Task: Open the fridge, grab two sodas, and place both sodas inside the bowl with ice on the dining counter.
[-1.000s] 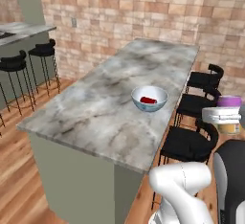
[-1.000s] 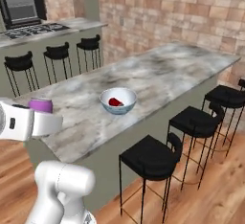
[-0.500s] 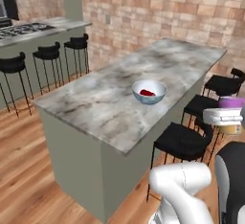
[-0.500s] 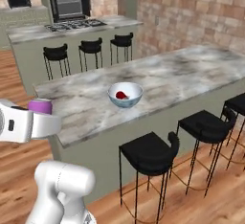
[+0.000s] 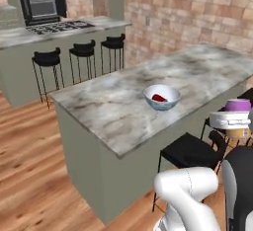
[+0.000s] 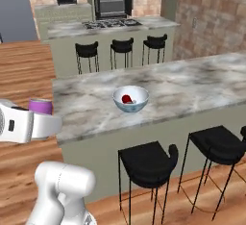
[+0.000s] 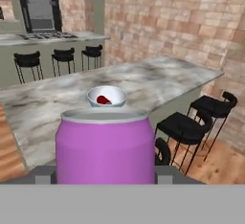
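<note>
Brick walls are seen behind the long grey-white veined marble dining counter (image 6: 192, 82), where the small glossy white bowl (image 6: 130, 98) already holds the red can (image 6: 127, 99); the purple silver-topped can (image 7: 105, 145) is kept upright, pinched between the gripper's (image 7: 103, 173) fingers, short of the counter, presumably for carrying to the bowl

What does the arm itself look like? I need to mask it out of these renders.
The arm is glossy white, built of rounded tube-like segments, with a dark joint section at the left base view's lower right. The hand is a white boxy block. No cables are visible.
</note>
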